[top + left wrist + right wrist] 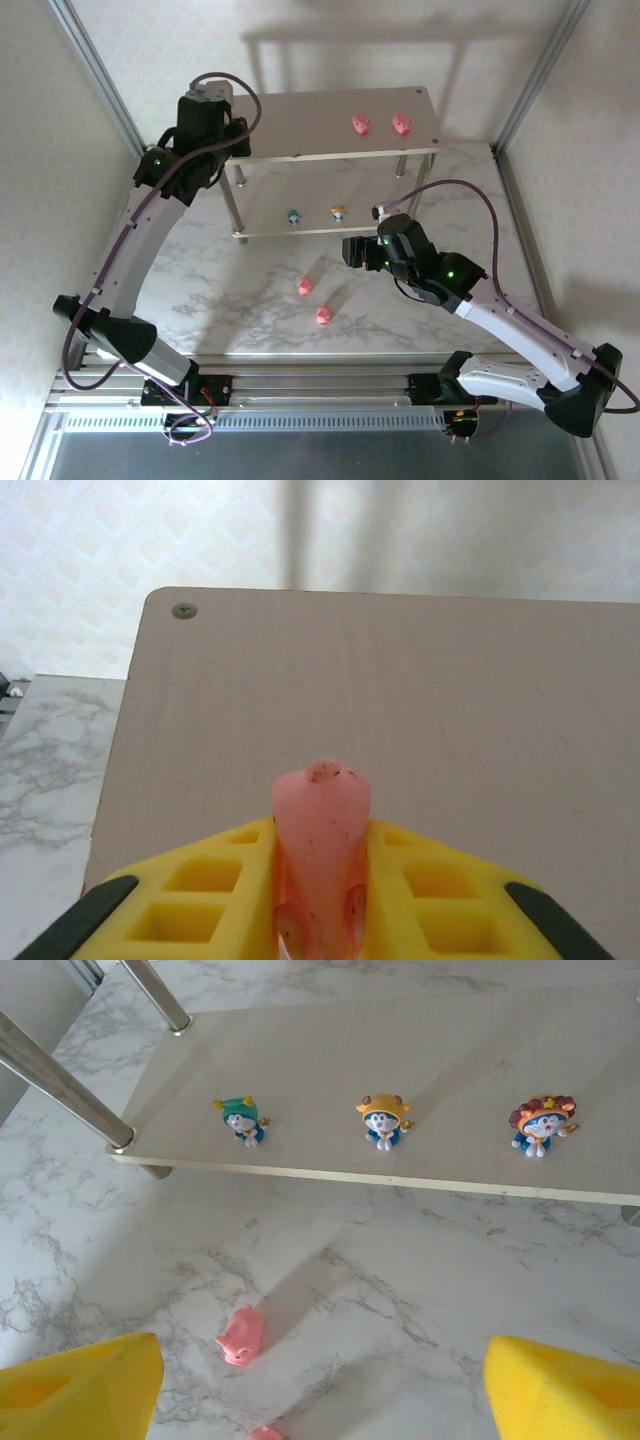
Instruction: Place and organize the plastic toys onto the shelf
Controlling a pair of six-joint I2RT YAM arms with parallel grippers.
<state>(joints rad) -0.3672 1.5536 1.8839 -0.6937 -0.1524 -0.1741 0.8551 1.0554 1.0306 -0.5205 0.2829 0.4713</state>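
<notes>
My left gripper (322,885) is shut on a pink pig toy (322,830), held just above the left end of the shelf's top board (420,690). From above, that gripper (236,140) sits at the left end of the shelf (310,112), and two pink pigs (361,124) (402,125) stand toward its right end. On the lower board (450,1060) stand a teal figurine (241,1119), a yellow-orange one (384,1120) and a red one (541,1124). My right gripper (320,1400) hangs open over the table in front of the shelf. Two more pink pigs (306,285) (323,316) lie on the marble.
The shelf's silver legs (60,1085) stand at the left of the lower board. White walls with metal frame posts (95,70) enclose the marble table (230,300). A purple cable (470,195) loops above my right arm.
</notes>
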